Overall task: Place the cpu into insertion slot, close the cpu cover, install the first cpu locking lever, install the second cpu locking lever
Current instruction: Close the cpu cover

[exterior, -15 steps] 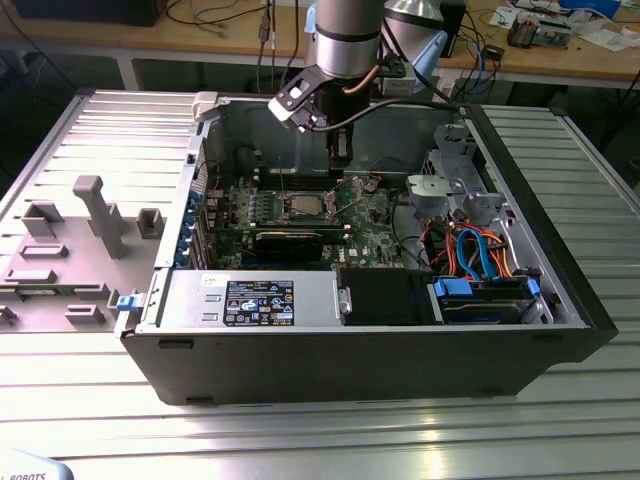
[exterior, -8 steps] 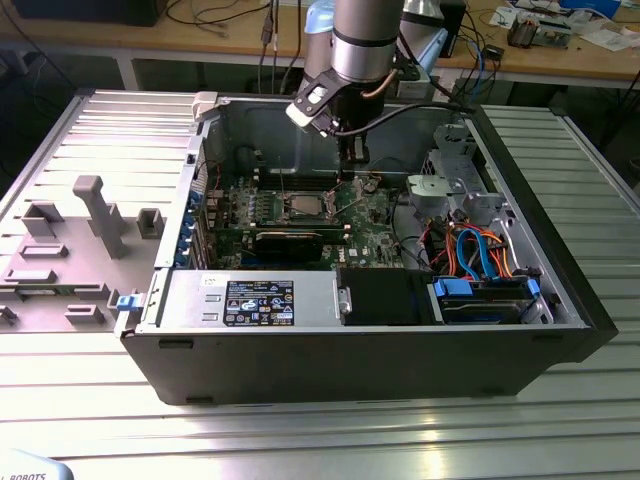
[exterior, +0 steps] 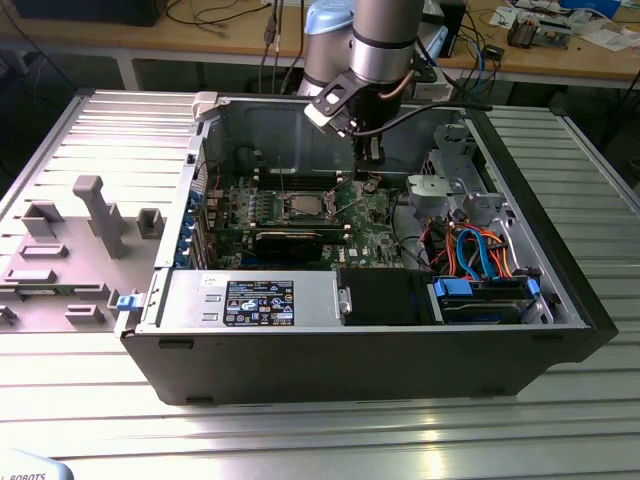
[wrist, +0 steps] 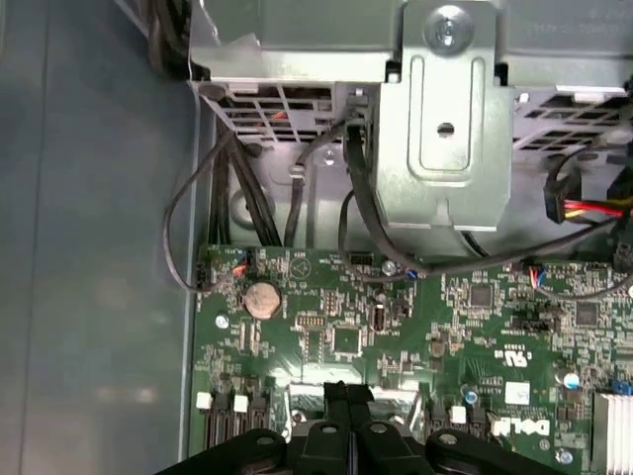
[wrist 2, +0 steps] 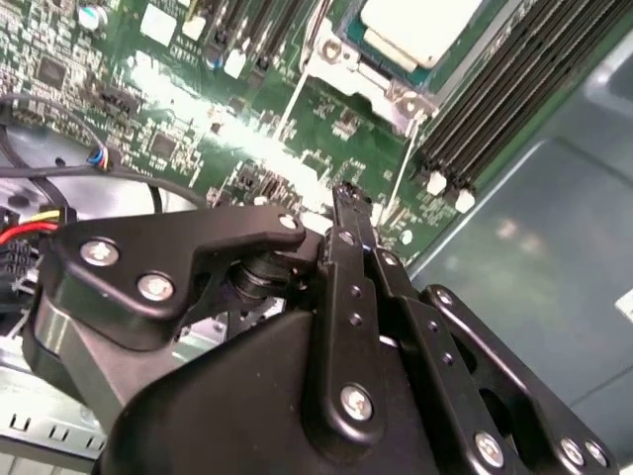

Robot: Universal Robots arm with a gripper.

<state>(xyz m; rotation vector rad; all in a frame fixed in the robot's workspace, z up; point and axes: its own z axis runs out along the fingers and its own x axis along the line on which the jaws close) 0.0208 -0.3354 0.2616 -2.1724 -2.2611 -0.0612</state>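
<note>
Black metal pincer [wrist 2: 348, 196], fingers pressed together in both wrist views [wrist: 346, 391], nothing seen between them. It hangs inside the open computer case [exterior: 560, 300], tip down over the green motherboard [wrist: 346, 341], just beside the insertion slot [exterior: 290, 209] on the slot's side toward the exterior view's right [exterior: 368, 172]. Cannot tell whether the tip touches the board.

The cpu [wrist 2: 420, 25] lies flat in the slot with its pale silver top up; in the exterior view it shows as a dull square in the slot's middle [exterior: 304, 206]. The cpu cover [wrist 2: 338, 61] is a bright silver frame at the chip's edge. Cannot tell whether it is fully down. Two thin silver wire rods [wrist 2: 295, 94] run out from the slot along the board, and one ends near the pincer's tip. Latched or not, cannot tell.

Black memory slots [wrist 2: 495, 109] with white end clips run along one side of the slot.

A coin cell battery [wrist: 262, 297] sits on the board near the slot, beyond the pincer. Past it are black cables [wrist: 213, 198] and a folded steel bracket [wrist: 445, 129].

Exterior view, all placed from the slot:
- Long black graphics card [exterior: 290, 240], near, on the camera side.
- Labelled power supply [exterior: 250, 298], further the same way.
- Drive cage with orange and blue cables [exterior: 480, 255], well apart toward the exterior view's right.
- Grey fixture block [exterior: 95, 215], outside the case on the ribbed metal table [exterior: 320, 430], well apart toward the exterior view's left.
</note>
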